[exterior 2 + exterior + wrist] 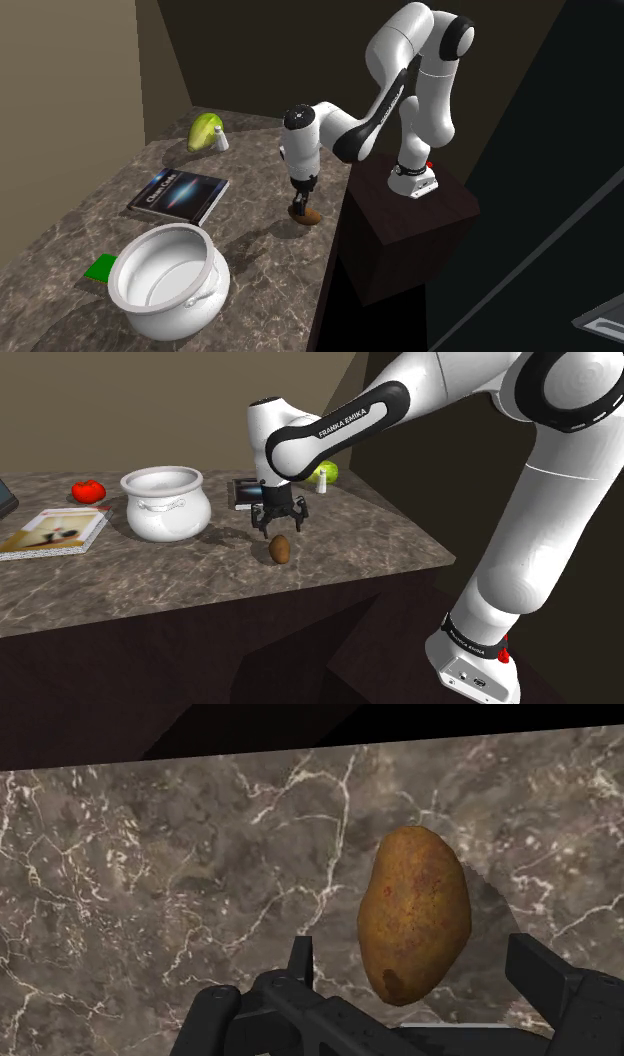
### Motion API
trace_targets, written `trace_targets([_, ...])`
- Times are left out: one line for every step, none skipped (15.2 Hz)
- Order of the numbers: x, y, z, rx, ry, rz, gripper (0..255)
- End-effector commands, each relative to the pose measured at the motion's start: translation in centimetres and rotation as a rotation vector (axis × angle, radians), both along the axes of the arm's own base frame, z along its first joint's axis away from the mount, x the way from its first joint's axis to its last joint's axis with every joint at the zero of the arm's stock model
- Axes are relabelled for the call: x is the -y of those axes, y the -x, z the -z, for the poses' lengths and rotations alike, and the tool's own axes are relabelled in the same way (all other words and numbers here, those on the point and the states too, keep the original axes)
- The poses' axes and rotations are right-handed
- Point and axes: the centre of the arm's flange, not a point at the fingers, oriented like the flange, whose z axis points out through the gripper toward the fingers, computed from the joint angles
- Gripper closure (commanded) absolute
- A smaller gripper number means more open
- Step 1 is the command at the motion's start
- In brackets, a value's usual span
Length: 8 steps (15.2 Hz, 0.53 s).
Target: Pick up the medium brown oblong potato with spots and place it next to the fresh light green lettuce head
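The brown oblong potato (pixel 281 549) (pixel 310 215) (pixel 415 912), speckled with reddish spots, lies on the dark marble counter (pixel 200 567) near its front edge. My black gripper (pixel 281 526) (pixel 303 201) (pixel 415 979) hangs just above it, open, with the fingers (pixel 300 966) standing to either side of the potato and not touching it. The light green lettuce head (pixel 324 474) (pixel 203 131) sits at the counter's far corner, well beyond the gripper.
A large white pot (pixel 165 502) (pixel 170 279) stands on the counter, with a dark book (pixel 180 193) (pixel 243 492) between it and the lettuce. A small white shaker (pixel 222 141), a red tomato (pixel 88 490) and a magazine (pixel 55 532) also rest there. The counter edge drops off right beside the potato.
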Motion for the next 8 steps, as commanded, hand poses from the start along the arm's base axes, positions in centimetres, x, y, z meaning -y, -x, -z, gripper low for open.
trace_targets([-0.5,-1.6,1.5,-0.003,0.004,0.047,0])
trace_targets([-0.4,-1.5,2.0,-0.003,0.004,0.047,0])
trace_targets([-0.3,-1.5,2.6,-0.003,0.004,0.047,0])
trace_targets([-0.3,-1.4,3.1,-0.003,0.004,0.047,0])
trace_targets([-0.2,-1.4,3.6,-0.003,0.004,0.047,0])
trace_targets([-0.2,-1.4,4.1,-0.003,0.004,0.047,0])
trace_targets([-0.1,-1.3,4.6,-0.003,0.004,0.047,0])
trace_targets([0.0,-1.3,5.2,-0.003,0.004,0.047,0])
